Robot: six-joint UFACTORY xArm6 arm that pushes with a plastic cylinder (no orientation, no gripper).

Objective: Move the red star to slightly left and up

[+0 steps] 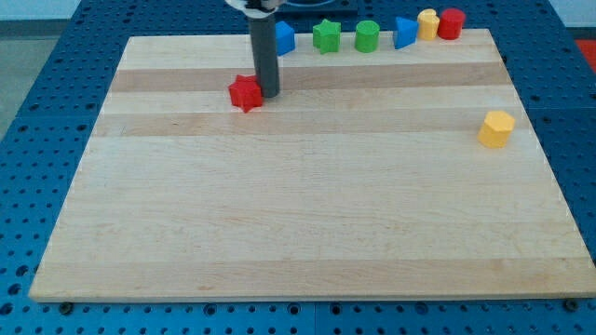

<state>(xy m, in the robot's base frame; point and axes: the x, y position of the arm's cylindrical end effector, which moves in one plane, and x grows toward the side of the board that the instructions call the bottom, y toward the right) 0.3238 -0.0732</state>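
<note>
Now my tip (pixel 269 94) has no jaws to open or close and sits touching the right side of the red star (pixel 246 93), near the top of the board (pixel 279 223), so it should push gently leftward and a little up.

On the wooden board (pixel 307 233) you can count eight blocks: two red, the red star (pixel 246 93) at 11 o'clock and a red cylinder (pixel 451 23); two blue (pixel 284 37) (pixel 404 33), one partly hidden, possibly a cube; two green (pixel 326 36) (pixel 367 36); two yellow (pixel 427 23) (pixel 496 128).
</note>
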